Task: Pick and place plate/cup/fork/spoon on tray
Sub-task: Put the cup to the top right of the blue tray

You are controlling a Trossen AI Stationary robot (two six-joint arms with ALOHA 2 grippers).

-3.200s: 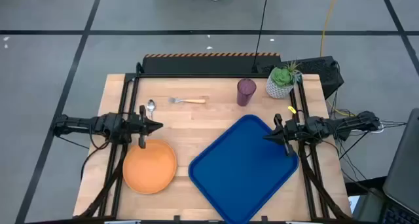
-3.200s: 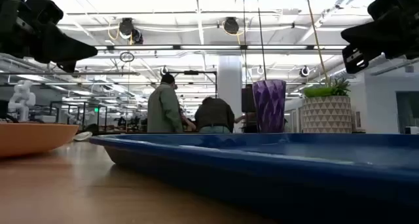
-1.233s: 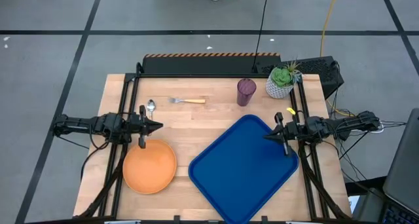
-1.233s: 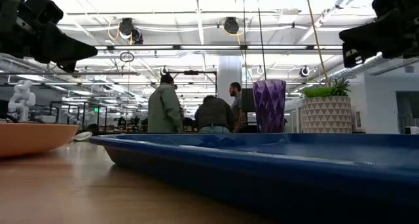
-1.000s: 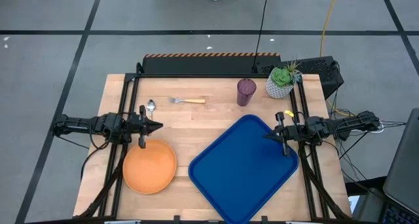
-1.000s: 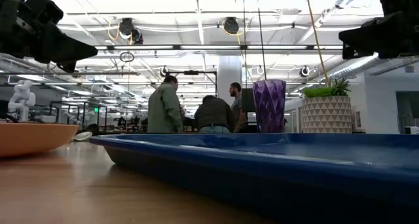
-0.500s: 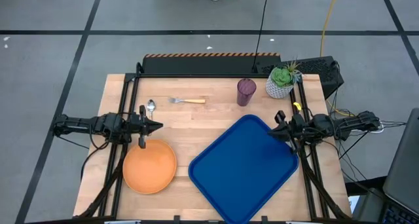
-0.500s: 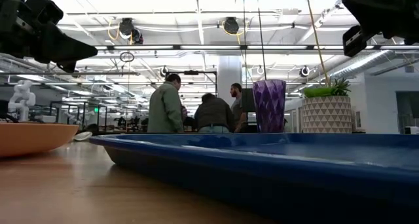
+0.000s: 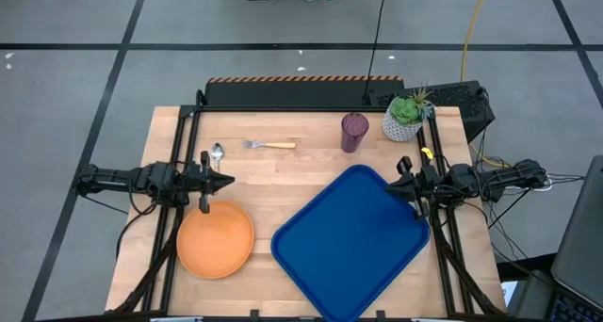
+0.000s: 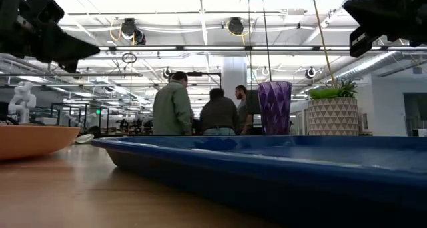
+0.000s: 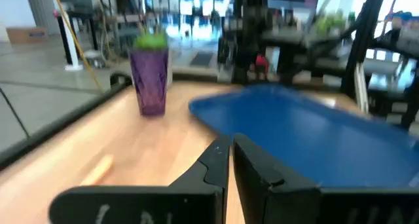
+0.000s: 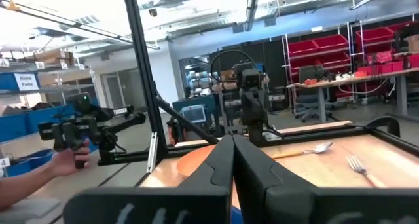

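tray [image 9: 350, 240] empty; plate [image 9: 215, 239], cup [image 9: 354, 132], fork [image 9: 269, 145], spoon [image 9: 218, 153] yours to load; left claw [image 9: 226, 182], right claw [image 9: 394, 189] pinched narrow, empty.

orange plate [image 9: 215, 239], blue tray [image 9: 350, 242], purple cup [image 9: 353, 132], silver spoon [image 9: 217, 153], tan-handled fork [image 9: 268, 145].

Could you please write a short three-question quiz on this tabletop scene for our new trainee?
1. True or false: the blue tray has nothing on it.
2. Which item lies nearest the spoon? A) the purple cup B) the fork C) the potted plant
3. Fill in: the orange plate lies just in front of the ___ gripper.

Key: 1. True. 2. B. 3. left; its fingers are shut, as are those of the right gripper, which hangs over the tray's right corner.
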